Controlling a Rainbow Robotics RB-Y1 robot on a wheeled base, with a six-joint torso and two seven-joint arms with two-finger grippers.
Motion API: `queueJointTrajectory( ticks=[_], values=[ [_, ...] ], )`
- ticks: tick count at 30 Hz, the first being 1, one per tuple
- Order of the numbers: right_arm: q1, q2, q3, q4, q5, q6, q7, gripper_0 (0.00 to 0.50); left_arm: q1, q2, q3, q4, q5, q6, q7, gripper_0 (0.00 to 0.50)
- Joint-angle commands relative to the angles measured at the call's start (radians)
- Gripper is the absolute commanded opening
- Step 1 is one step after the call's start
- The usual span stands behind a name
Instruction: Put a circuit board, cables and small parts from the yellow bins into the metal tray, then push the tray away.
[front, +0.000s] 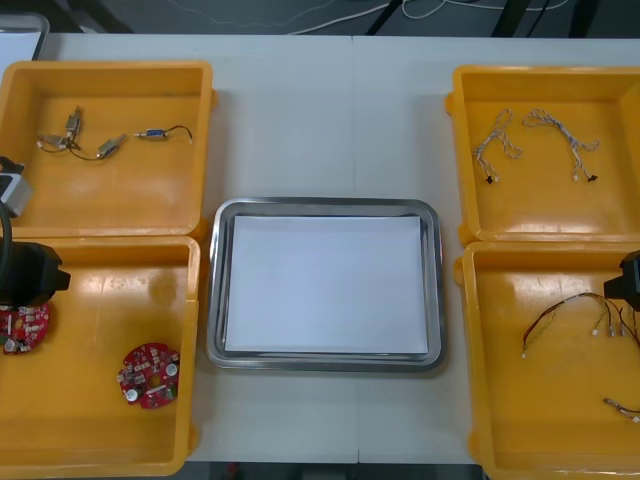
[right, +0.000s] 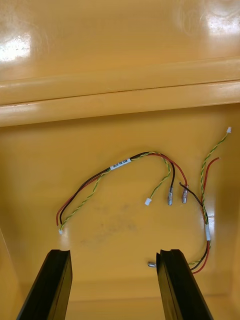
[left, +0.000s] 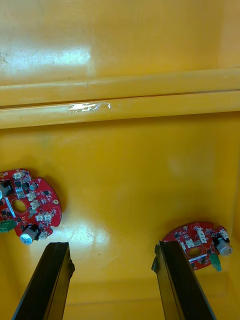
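My left gripper (left: 112, 245) hangs with its fingers apart, holding nothing, over bare yellow floor. A board (left: 197, 246) lies on the floor below, off to the side of one finger. A second board (left: 25, 205) sits a little beyond the other finger.

My right gripper (right: 115, 252) is also spread wide and empty. A cable (right: 120, 163), red and yellow, curves across the floor just past its fingertips. A second cable (right: 205, 220) trails beside one finger.

The tray (front: 213, 290), white inside, holds nothing yet. The boards' bin (front: 100, 430) is left of the tray and the cables' bin (front: 540, 420) is right of it. Small parts (front: 100, 145) and blue and white cables (front: 540, 135) lie in the bins farther back on either side of the tray.

The boards look light, stiff and flat, with fragile parts on top, so I would pinch one by its rim. The cable looks light and limp and will droop, so I would grip it mid-length, near its white label.
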Motion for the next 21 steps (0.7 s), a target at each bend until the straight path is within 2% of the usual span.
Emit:
queueJointTrajectory(
  ticks=[1,21],
  values=[
    [-0.018,0.011,0.01,-0.01,-0.007,0.003,-0.036,0.5,-0.021,0.027,-0.008,-0.032,-0.011,0.007,0.101,0.5],
    [-0.018,0.011,0.01,-0.01,-0.007,0.003,-0.036,0.5,-0.021,0.027,-0.008,-0.032,-0.011,0.007,0.101,0.5]
  ],
)
